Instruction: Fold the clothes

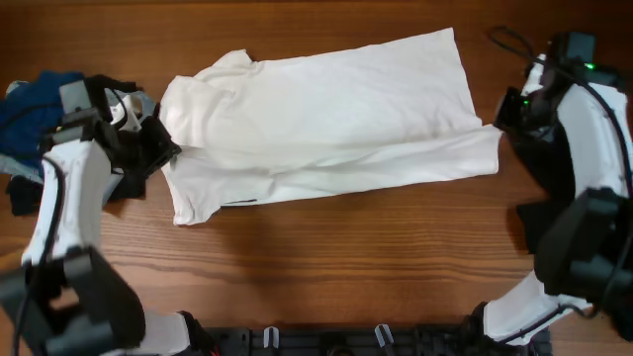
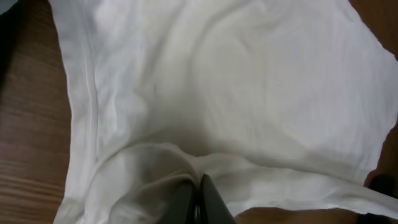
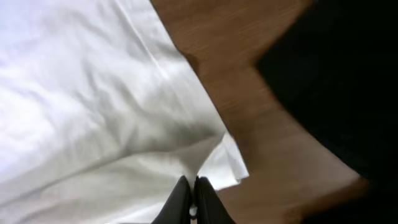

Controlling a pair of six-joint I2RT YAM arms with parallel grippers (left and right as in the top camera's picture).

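Left pincer: clamped on shirt fabric.
Right pincer: clamped on its corner.
Risk: thin pinches may be lost if pulled unevenly.

Bright even light, wrist cams blurry

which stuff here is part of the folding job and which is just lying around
In the job:
large white fabric T-shirt
left end effector and right end effector, both shut on it
crumpled blue and black fabric heap, likely queued

Not lying about, just arm wiring:
thin black cable
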